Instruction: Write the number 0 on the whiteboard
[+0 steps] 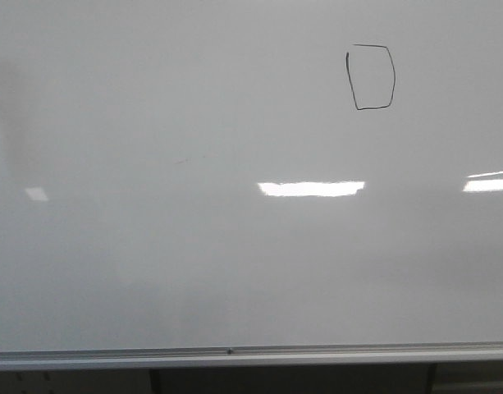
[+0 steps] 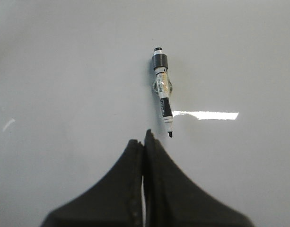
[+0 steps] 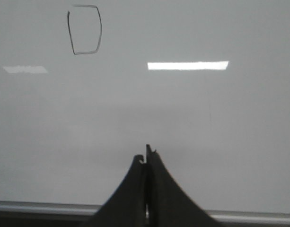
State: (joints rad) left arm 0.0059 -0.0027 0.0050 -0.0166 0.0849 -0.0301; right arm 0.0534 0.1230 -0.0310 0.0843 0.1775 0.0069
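looking across the whiteboard [image 1: 153, 246], i see the number 0 [image 1: 371, 77] drawn high on its right half, nearly a closed loop with a slight gap at the top left corner. the marker [image 2: 162, 91] lies uncapped on the board beyond my left gripper [image 2: 145, 142], which is clenched empty, as is my right gripper [image 3: 147, 156]. a careless sweep could smear the ink, and the tip may dry out.
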